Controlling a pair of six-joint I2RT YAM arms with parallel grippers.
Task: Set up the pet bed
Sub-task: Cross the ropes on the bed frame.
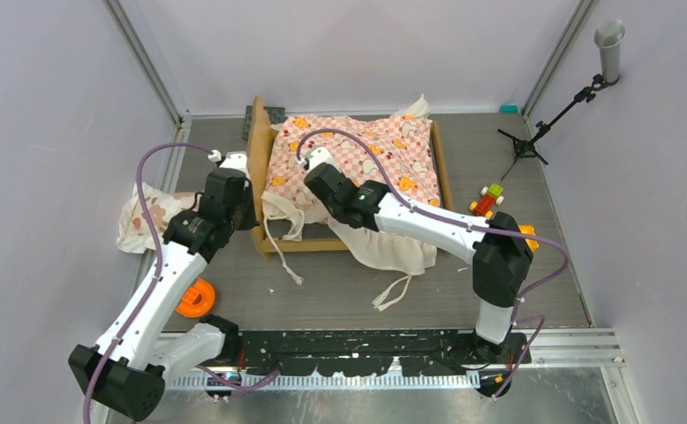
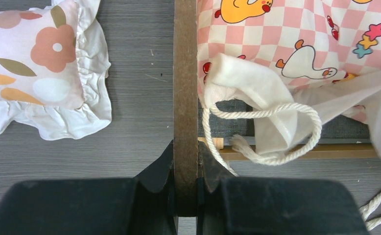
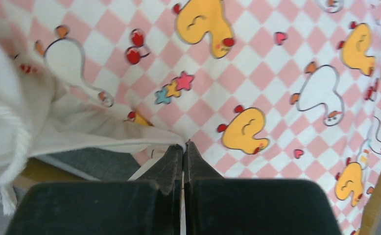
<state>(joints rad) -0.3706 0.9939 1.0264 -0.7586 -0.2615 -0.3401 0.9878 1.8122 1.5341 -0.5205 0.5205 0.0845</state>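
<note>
The pet bed is a tan wooden frame in the middle of the table, with its headboard on the left. A pink-checkered sheet with ducks covers most of it. A strip of dark grey mattress shows under the sheet's white ruffle and rope ties. My left gripper is shut on the headboard's top edge. My right gripper is over the sheet's near left part, shut on a white folded edge of the sheet.
A floral ruffled pillow lies left of the bed, beside the headboard. An orange round object sits near the left arm. Small coloured toys lie right of the bed. A microphone stand stands at the back right.
</note>
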